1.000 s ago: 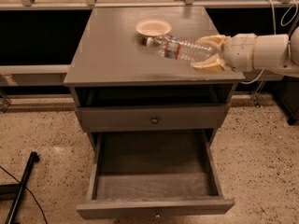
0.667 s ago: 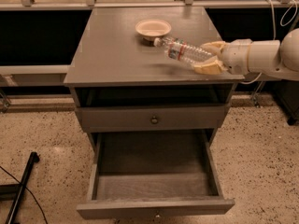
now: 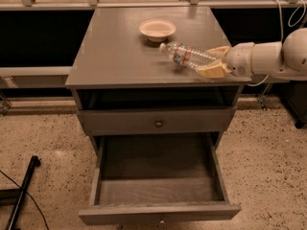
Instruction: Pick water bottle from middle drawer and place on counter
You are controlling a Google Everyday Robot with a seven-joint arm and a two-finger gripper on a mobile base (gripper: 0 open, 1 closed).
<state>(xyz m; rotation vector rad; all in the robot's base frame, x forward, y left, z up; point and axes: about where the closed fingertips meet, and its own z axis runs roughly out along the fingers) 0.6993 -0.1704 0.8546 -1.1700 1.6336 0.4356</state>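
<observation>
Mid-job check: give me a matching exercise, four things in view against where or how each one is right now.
1 water bottle
2 bowl
3 middle drawer
4 gripper

A pulled open, grey bottom showing
B on the counter, toward its back
C at the counter's right edge, fingers opening around the water bottle
D on its side, cap toward the bowl

Pairs: 1-D, 2-B, 3-A, 4-C

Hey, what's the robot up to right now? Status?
Gripper over counter, opening around water bottle. Bottle on its side, cap toward bowl, not touching it. Open middle drawer bare.
</observation>
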